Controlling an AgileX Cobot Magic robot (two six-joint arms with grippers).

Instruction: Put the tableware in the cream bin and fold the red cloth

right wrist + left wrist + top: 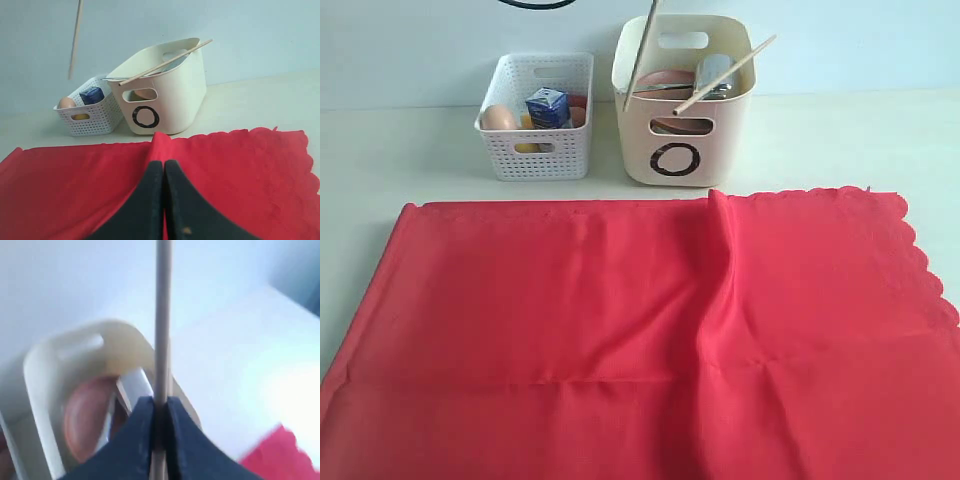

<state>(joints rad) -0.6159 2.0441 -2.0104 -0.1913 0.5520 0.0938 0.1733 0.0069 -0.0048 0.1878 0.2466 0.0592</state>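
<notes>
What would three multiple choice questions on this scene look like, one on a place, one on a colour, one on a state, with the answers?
1. In the exterior view, where does the basket stand?
A. left of the bin
B. right of the bin
C. inside the bin

2. What colour is the cloth?
A. blue
B. red
C. green

3. The left gripper is:
A. open and empty
B. shut on a chopstick
C. shut on the cloth

Answers:
1 A, the basket sits beside the bin, on its left.
2 B, the cloth is bright red in every view.
3 B, the left wrist view shows the jaws closed on the chopstick above the bin.
</notes>
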